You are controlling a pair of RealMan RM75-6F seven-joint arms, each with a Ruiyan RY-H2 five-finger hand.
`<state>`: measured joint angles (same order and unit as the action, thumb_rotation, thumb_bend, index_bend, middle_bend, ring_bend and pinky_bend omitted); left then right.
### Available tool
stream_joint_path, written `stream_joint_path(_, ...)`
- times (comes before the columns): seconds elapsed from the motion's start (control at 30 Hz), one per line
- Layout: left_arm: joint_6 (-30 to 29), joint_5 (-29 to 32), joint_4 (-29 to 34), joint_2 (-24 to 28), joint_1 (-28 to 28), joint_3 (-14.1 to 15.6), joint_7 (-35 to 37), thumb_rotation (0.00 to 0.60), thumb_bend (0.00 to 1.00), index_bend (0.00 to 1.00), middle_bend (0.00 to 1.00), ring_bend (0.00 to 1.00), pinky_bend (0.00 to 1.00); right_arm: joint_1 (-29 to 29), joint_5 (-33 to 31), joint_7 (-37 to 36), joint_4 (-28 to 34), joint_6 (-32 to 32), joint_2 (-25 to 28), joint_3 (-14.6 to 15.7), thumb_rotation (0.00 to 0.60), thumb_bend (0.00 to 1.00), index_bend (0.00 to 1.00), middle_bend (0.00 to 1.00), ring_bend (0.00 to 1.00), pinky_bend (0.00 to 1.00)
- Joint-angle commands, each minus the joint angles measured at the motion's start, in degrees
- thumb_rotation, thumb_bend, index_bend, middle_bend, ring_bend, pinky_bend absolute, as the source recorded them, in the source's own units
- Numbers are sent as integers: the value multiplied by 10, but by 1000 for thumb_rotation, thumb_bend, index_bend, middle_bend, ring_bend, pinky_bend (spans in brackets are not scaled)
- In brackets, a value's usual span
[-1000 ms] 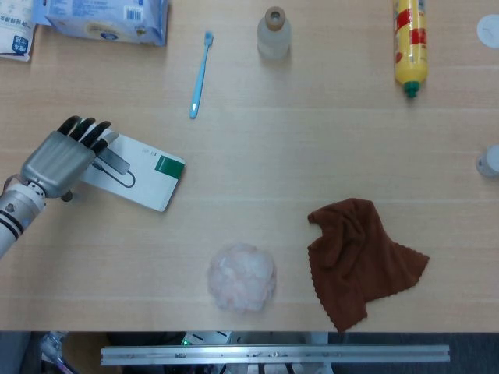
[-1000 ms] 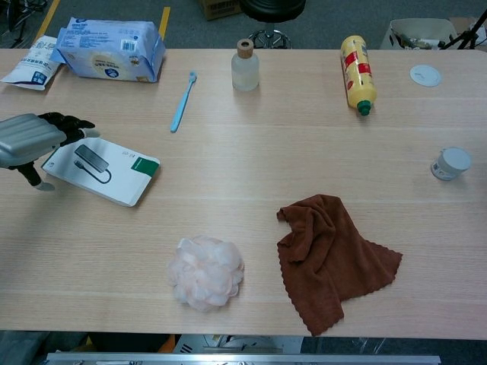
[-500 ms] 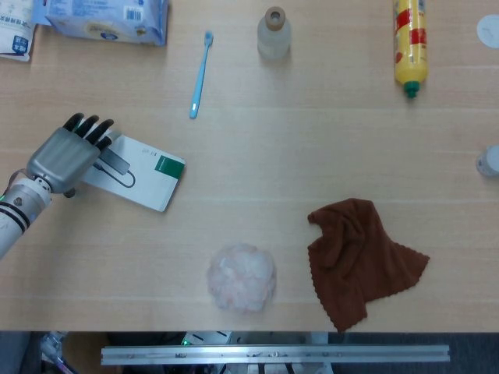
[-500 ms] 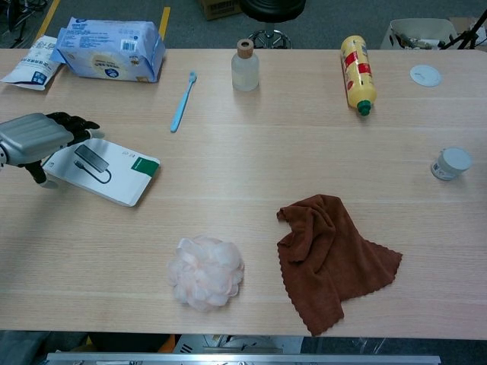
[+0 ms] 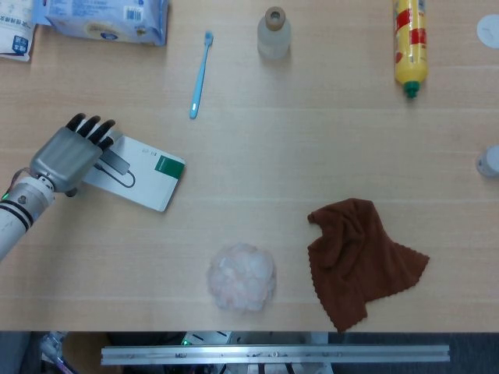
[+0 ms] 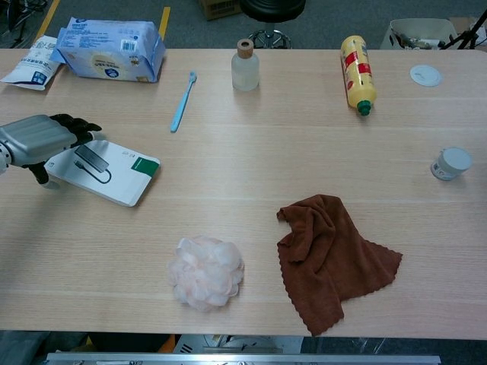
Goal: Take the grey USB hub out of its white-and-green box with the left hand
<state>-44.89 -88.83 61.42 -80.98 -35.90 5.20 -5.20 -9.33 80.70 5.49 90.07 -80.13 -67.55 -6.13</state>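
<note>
I'm looking down on a pale wooden table (image 5: pixel 257 156) with things scattered across it. At the left edge of the frame my left hand (image 5: pixel 69 153) sits over the near end of the white-and-green box (image 5: pixel 144 173), fingers (image 6: pixel 74 126) stretched forward and apart with the dark tips on the box's top left corner; I can't see it holding anything. The box lies flat at centre left with the grey USB hub (image 5: pixel 115 161) on its top, partly covered by my hand in the head view.

Along the top of the frame are a blue-and-white wipes packet (image 5: pixel 105 19), a blue toothbrush (image 5: pixel 199 75), a corked glass bottle (image 5: pixel 274 33) and a yellow bottle (image 5: pixel 410 48) lying on its side. Lower down, a pink bath puff (image 5: pixel 241 276) sits bottom centre beside a crumpled brown cloth (image 5: pixel 359 261).
</note>
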Motion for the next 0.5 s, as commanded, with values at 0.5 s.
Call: stream_joint_path(0.5,11,0,-26,-25,-12,6,15,600,0,0,0,0,80,5,-4,-11,-9,1,-2,3,600,0,348,232,70,170)
